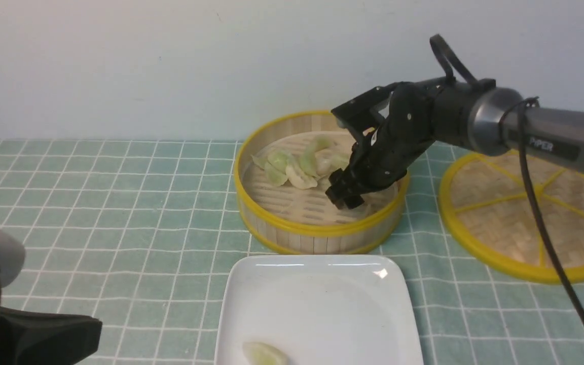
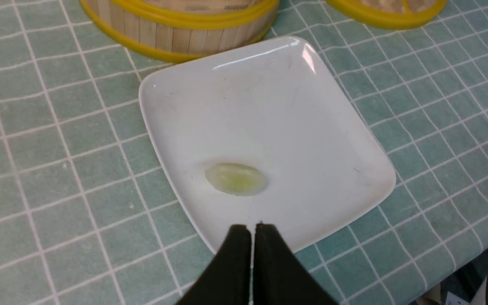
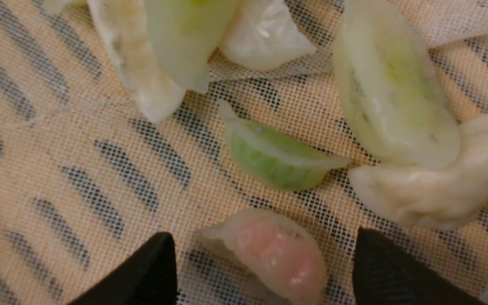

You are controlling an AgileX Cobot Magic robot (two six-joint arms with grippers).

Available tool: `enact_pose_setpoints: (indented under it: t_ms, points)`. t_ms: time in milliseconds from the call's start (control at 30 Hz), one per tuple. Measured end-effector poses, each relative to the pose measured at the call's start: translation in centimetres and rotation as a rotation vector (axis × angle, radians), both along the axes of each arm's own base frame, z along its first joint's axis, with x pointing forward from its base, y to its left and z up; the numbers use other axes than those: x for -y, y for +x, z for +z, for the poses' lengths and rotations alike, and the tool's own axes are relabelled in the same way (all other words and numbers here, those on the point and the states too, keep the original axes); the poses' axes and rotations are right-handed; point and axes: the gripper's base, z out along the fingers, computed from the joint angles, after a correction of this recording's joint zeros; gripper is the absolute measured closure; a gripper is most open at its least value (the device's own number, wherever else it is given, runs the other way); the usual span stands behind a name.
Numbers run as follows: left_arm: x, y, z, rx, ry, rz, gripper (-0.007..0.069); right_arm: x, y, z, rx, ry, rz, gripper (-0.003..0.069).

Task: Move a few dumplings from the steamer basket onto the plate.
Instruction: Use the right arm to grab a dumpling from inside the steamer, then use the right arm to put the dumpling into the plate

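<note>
My right pincer [image 1: 345, 195] hangs open inside the round bamboo steamer basket [image 1: 317, 230], straddling a pinkish translucent crescent dumpling [image 3: 273, 254]. I should lower, centre it, close gently, then carry it to the glossy white square plate [image 1: 317, 289].

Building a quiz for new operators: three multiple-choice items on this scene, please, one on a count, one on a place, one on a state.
1. How many dumplings lie on the plate? A none; B one; C three.
2. Where is the right tool? A inside the steamer basket; B over the plate; C out of sight.
3. How is the right tool set? A open, astride the pinkish dumpling; B shut on a green dumpling; C shut, empty.
Answers: 1 B, a single pale green one shows in the left wrist view. 2 A, the front view shows its tips below the basket's rim. 3 A, its jaws stand apart on either side of that dumpling.
</note>
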Motion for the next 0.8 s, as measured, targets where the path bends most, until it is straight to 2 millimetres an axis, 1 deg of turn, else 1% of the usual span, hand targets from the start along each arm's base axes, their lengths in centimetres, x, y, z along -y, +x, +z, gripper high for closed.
enact_pose_setpoints:
  t_ms: [33, 100, 133, 167, 200, 233, 300, 333, 367, 400, 433, 467, 500, 600, 700, 733, 767, 800]
  points:
    - [0.0, 0.0, -0.1, -0.006, 0.005, -0.001, 0.0631, 0.0, 0.1, -0.3, -0.005, 0.008, -0.014, 0.0185]
    - [-0.1, -0.1, -0.1, -0.016, 0.013, -0.003, 0.0631, -0.1, 0.3, -0.1, 0.005, 0.021, -0.035, 0.0284]
    - [-0.1, -0.1, -0.2, -0.018, 0.014, -0.003, 0.0631, -0.1, 0.2, -0.1, -0.006, 0.024, -0.045, 0.0366]
    - [-0.1, -0.1, -0.2, -0.018, 0.014, -0.003, 0.0631, -0.1, 0.2, -0.1, -0.008, 0.023, -0.046, 0.0389]
    - [-0.1, -0.1, -0.2, -0.019, 0.015, -0.004, 0.0631, -0.1, 0.1, 0.2, -0.021, 0.020, -0.048, 0.0484]
    - [-0.1, -0.1, -0.2, -0.020, 0.014, -0.004, 0.0631, 0.0, 0.0, 0.6, -0.029, 0.017, -0.047, 0.0508]
    - [-0.1, -0.1, -0.2, -0.021, 0.015, -0.004, 0.0631, 0.2, -0.6, 2.0, -0.053, 0.009, -0.044, 0.0491]
    - [-0.1, -0.1, -0.2, -0.021, 0.015, -0.004, 0.0631, 0.4, -0.9, 3.1, -0.058, 0.007, -0.042, 0.0487]
    - [-0.1, -0.1, -0.2, -0.021, 0.015, -0.004, 0.0631, 0.6, -1.4, 4.5, -0.058, 0.008, -0.039, 0.0488]
    - [-0.1, -0.1, -0.2, -0.021, 0.015, -0.004, 0.0631, 0.9, -2.2, 6.7, -0.055, 0.013, -0.035, 0.0488]
    - [-0.1, -0.1, -0.2, -0.021, 0.015, -0.004, 0.0631, 0.9, -2.3, 7.0, -0.049, 0.017, -0.035, 0.0488]
    - [-0.1, -0.1, -0.2, -0.021, 0.015, -0.004, 0.0631, 1.2, -3.2, 9.0, -0.048, 0.028, -0.033, 0.0488]
    - [-0.1, -0.1, -0.2, -0.020, 0.016, -0.004, 0.0631, 1.4, -3.8, 10.3, -0.047, 0.041, -0.031, 0.0488]
    - [-0.1, -0.1, -0.2, -0.020, 0.017, -0.004, 0.0631, 2.1, -6.5, 14.6, -0.083, 0.093, -0.019, 0.0488]
    - [-0.1, -0.1, -0.2, -0.020, 0.017, -0.004, 0.0631, 1.9, -9.1, 17.3, -0.097, 0.129, 0.017, 0.0488]
    - [-0.1, -0.1, -0.2, -0.020, 0.017, -0.004, 0.0631, 1.8, -9.3, 17.2, -0.103, 0.129, 0.020, 0.0488]
    - [-0.1, -0.1, -0.2, -0.020, 0.017, -0.004, 0.0631, 1.3, -10.5, 17.2, -0.116, 0.126, 0.046, 0.0488]
    - [-0.1, -0.1, -0.2, -0.019, 0.017, -0.004, 0.0631, 0.5, -11.9, 16.3, -0.152, 0.109, 0.078, 0.0488]
